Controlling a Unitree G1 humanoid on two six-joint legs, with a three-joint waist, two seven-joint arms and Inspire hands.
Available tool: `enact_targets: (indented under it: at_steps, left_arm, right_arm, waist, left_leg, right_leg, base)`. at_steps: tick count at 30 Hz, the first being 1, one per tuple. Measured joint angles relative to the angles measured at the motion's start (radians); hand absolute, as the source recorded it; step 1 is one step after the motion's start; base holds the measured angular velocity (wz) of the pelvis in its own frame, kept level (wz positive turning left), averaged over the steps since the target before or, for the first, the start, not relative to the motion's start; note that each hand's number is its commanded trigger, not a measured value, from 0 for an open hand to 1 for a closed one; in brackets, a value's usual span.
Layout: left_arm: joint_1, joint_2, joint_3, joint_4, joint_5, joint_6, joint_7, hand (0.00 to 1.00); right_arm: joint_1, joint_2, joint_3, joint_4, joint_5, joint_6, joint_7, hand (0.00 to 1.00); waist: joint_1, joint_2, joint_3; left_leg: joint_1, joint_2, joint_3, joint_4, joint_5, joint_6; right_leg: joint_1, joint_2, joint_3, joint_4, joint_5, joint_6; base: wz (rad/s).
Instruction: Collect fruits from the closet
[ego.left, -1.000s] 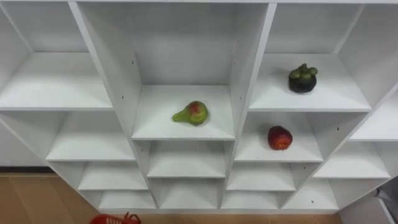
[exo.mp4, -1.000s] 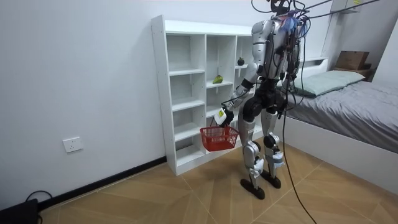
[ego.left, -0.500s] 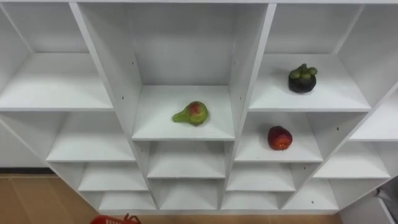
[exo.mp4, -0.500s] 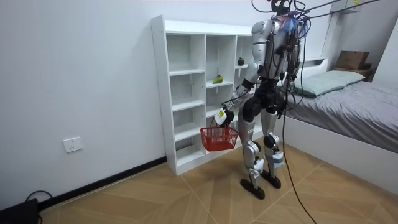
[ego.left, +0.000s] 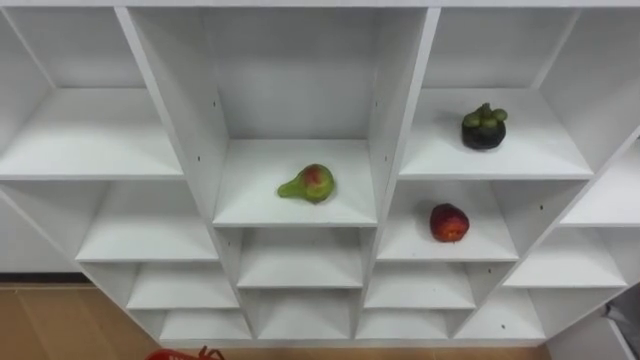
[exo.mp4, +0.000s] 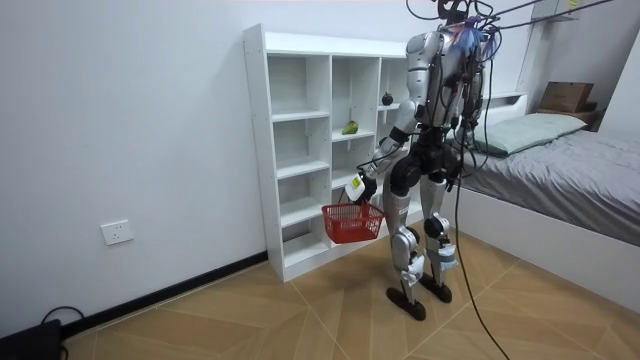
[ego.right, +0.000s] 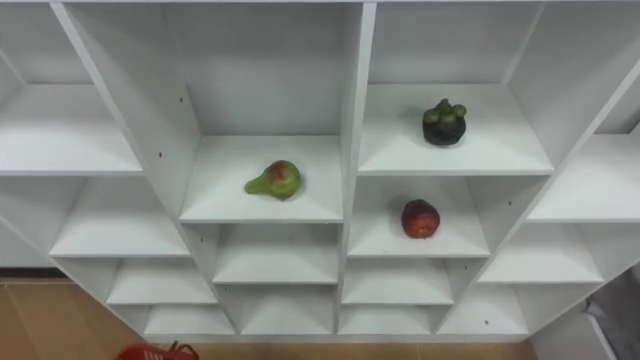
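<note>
Before the white closet (ego.left: 398, 110), robot standing.
- Middle column: green-red pear (ego.left: 308, 183) lying on its shelf.
- Right column, upper shelf: dark mangosteen (ego.left: 484, 127).
- Right column, shelf below: red apple (ego.left: 449, 222).
- Left hand (exo.mp4: 359, 186): low by the thigh, closed round the handle of a red basket (exo.mp4: 352, 222) hanging from it.

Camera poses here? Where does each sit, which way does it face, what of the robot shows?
Room view: stands off in the room behind the robot, facing the closet; whole robot, basket hanging from its left hand.
Left eye view: on the head, looking down at the closet front: pear, mangosteen, apple; basket top at bottom edge.
Right eye view: same head, slightly rightward; same scene.
Shared: all three see closet, pear, mangosteen, basket.
</note>
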Motion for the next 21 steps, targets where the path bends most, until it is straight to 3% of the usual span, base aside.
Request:
enact_targets:
  at_steps: [12, 19, 21]
  left_arm:
    - [-0.003, 0.002, -0.002, 0.032, -0.023, -0.002, 0.0, 1.0]
    - [-0.002, 0.002, -0.002, 0.029, -0.021, -0.006, 0.003, 1.0]
    - [-0.005, 0.003, -0.004, 0.016, -0.022, -0.007, 0.003, 1.0]
  right_arm:
    - [0.001, 0.0, 0.0, -0.007, -0.004, -0.003, -0.028, 0.0]
    - [0.047, 0.001, 0.002, -0.194, -0.044, -0.021, -0.097, 0.0]
    - [0.064, 0.002, 0.003, -0.28, -0.069, -0.021, -0.116, 0.0]
  waist:
    - [0.002, -0.009, 0.0041]
    - [-0.001, -0.009, 0.0046]
    - [0.0, -0.008, 0.0007]
  left_leg:
    - [0.001, 0.0, 0.003, 0.005, 0.003, 0.0]
    - [-0.001, 0.0, 0.006, -0.009, 0.007, 0.0]
    - [-0.001, 0.0, 0.006, -0.009, 0.008, 0.0]
  right_leg:
    - [0.002, 0.0, 0.013, 0.0, 0.001, 0.001]
    - [-0.002, 0.002, 0.014, 0.0, 0.006, 0.0]
    - [-0.002, 0.002, 0.018, 0.0, 0.006, 0.0]
  base:
    - [0.0]
    - [-0.02]
    - [0.0]
